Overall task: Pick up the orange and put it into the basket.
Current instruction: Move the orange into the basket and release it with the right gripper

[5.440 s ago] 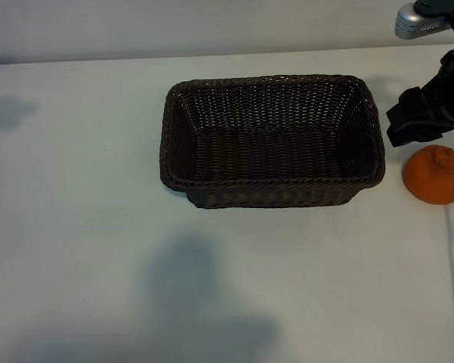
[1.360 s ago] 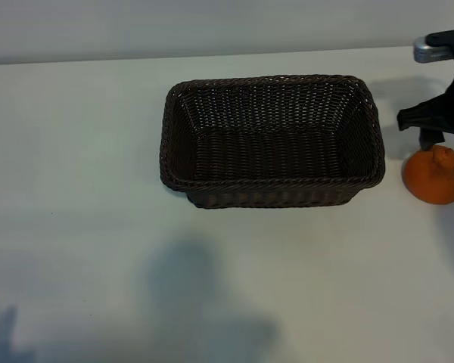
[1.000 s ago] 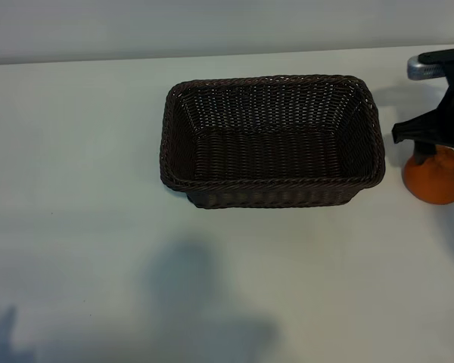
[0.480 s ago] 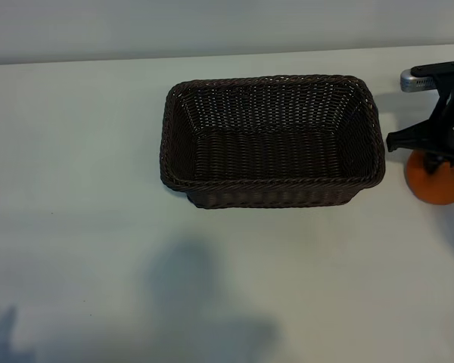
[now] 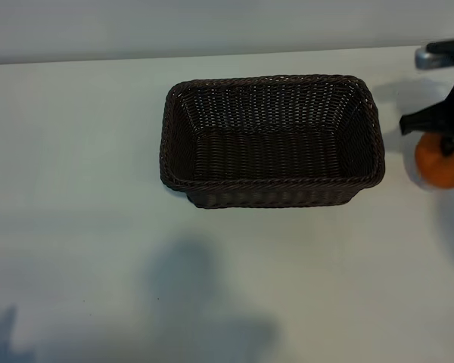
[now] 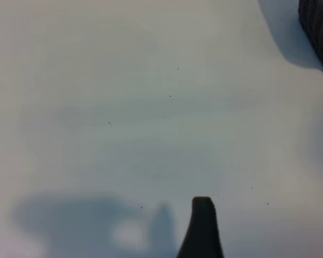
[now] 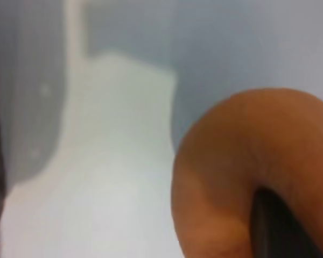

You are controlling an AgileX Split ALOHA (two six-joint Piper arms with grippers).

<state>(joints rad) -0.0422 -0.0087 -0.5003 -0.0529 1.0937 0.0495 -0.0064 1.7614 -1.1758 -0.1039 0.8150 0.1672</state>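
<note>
Orange (image 5: pixel 442 162) is seen at the far right edge of the exterior view, to the right of the basket (image 5: pixel 272 141) and apart from it. The fruit is gripped from above by the right hand (image 5: pixel 443 144), whose black fingers are closed on its upper part. In the right wrist view the orange (image 7: pixel 242 166) fills the near corner, and one dark finger (image 7: pixel 274 226) is pressed against its skin. Whether the fruit is touching the tabletop (image 5: pixel 83 151) or is held just above it cannot be told for sure from the exterior view; a shadow is seen beside it on the white surface.

The basket is standing upright near the middle of the tabletop, with its long side toward the camera. It is dark brown, woven, with a braided rim and sloping walls. Nothing is lying inside it.

The left hand is not seen in the exterior view. In the left wrist view only one dark fingertip (image 6: pixel 202 228) is shown over the bare white tabletop (image 6: pixel 124 107), and a corner of the basket (image 6: pixel 318 29) is seen far from it. The left hand is held wide open and nothing is gripped by it.
</note>
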